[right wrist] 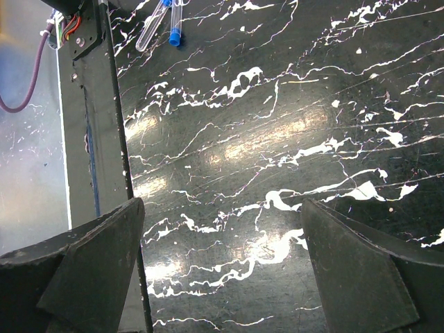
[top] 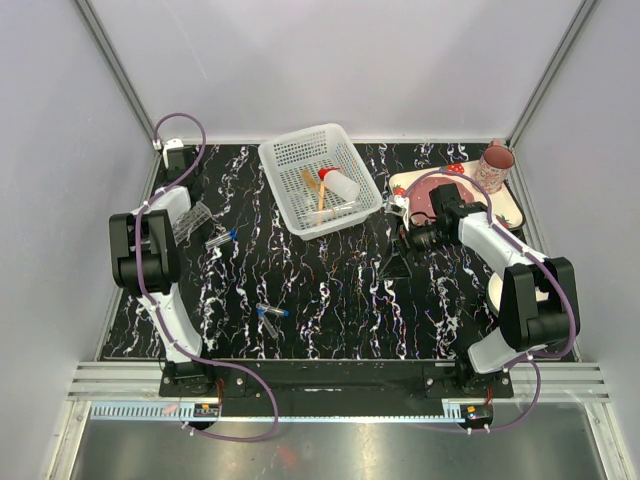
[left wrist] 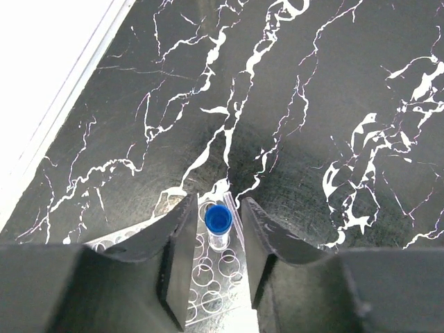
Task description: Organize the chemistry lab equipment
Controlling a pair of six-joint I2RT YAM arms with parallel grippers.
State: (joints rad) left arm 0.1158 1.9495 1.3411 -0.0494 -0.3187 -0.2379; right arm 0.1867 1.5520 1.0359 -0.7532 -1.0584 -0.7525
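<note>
**Tube Upright in Rack, Left Jaws Apart**

Top view: the clear tube rack [top: 192, 218] lay left of the white basket [top: 300, 150], with loose tubes [top: 270, 315] nearer than the rack; left wrist: the left gripper [left wrist: 216, 202] stood slightly apart, flanking a blue-capped tube [left wrist: 218, 219] upright in the rack; right wrist: the right gripper [right wrist: 222, 202] gaped wide over the marbled table [right wrist: 277, 125].

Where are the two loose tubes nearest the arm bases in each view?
Top external: tubes, lower left of centre.
Left wrist: not in it.
Right wrist: tubes at the top edge, left of centre.
Shared landmark: black front rail, along the bottom in top external, down the left side in right wrist.
</note>
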